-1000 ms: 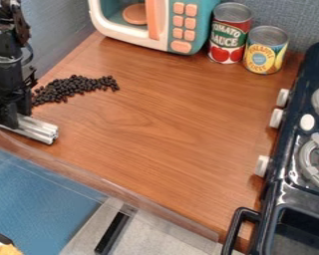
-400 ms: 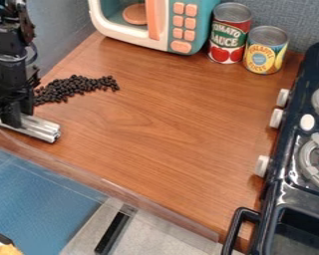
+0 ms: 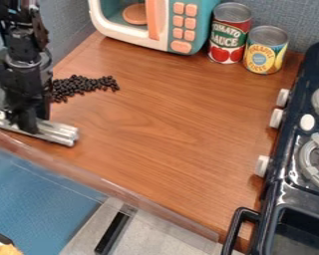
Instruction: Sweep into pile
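From where I stand, a toy microwave [image 3: 205,25] sits at the back of the wooden counter [image 3: 155,129], teal and cream with orange buttons, and a round orange plate [image 3: 135,14] shows inside it; just to its right stand two upright cans, the red tomato can [image 3: 229,37] and, slightly nearer me, the shorter yellow-and-blue pineapple can [image 3: 264,52]; a dark toy stove [image 3: 278,189] runs down the right side, its white knobs [image 3: 262,166] facing the wood and its black handle [image 3: 237,226] sticking out by the near corner; a clear strip [image 3: 155,205] borders the counter's near edge, with a blue surface [image 3: 42,199] below it at the left; the cans, microwave and stove are all well apart from the small black beans [image 3: 85,85], so it's the arm itself that gets in the way, hiding the left end of them.

Those beans lie at the counter's left side, bunched in an elongated heap, with a few looser ones along its edges; the black arm [image 3: 22,64] comes in from the upper left and hangs almost straight down at the left edge; its gripper [image 3: 29,124] is clamped around a silvery metal bar [image 3: 59,133], which slants low over the wood, on the near side of the beans and apart from them.
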`<control>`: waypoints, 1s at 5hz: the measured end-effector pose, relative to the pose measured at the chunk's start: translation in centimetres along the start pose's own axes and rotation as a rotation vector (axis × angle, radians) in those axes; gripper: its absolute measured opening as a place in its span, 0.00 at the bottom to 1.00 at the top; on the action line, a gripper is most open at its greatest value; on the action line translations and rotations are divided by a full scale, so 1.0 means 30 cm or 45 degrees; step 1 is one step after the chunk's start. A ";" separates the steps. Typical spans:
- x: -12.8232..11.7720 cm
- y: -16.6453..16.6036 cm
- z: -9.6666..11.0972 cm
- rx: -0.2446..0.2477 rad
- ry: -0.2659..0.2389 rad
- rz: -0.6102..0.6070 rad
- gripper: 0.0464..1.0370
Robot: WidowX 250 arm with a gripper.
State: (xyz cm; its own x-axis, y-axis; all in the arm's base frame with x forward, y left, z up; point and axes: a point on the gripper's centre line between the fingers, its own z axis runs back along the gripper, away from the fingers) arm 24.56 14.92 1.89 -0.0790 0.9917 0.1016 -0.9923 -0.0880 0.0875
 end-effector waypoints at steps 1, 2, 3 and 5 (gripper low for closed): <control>-0.010 -0.001 0.057 -0.066 0.032 0.006 0.30; 0.014 0.005 0.066 -0.101 0.061 0.028 0.30; 0.023 0.011 0.068 -0.084 0.045 0.031 0.30; 0.048 -0.006 0.060 -0.079 0.006 0.051 0.30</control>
State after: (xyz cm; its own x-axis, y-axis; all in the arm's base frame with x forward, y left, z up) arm 24.80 16.18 3.82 -0.1194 0.9879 0.0993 -0.9923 -0.1221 0.0215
